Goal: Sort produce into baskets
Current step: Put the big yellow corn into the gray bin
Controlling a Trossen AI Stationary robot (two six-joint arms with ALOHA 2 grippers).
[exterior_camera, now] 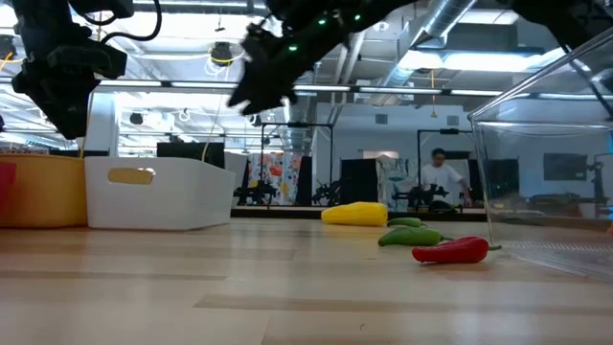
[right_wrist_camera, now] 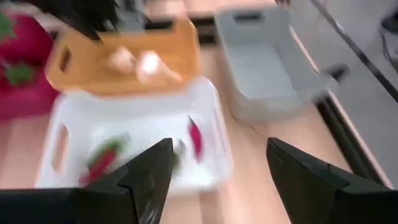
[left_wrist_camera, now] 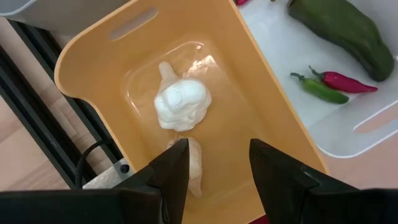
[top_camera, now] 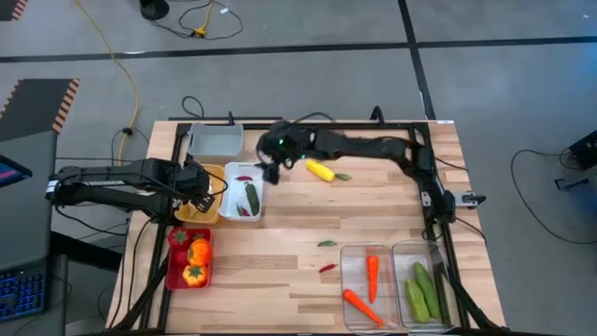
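While right claw (right_wrist_camera: 214, 180) gapes over white basket (top_camera: 244, 191): a green pepper, red and green chilies; left claw (left_wrist_camera: 214, 165) spread.

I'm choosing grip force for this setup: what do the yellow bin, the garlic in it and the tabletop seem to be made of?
The yellow bin looks like moulded plastic with a smooth satin finish, rounded rim and cut-out handle. The garlic seems to be glossy white plastic or rubber, given its highlights; which one is unclear. The tabletop looks like light jointed wood strips, visibly grained and matte.
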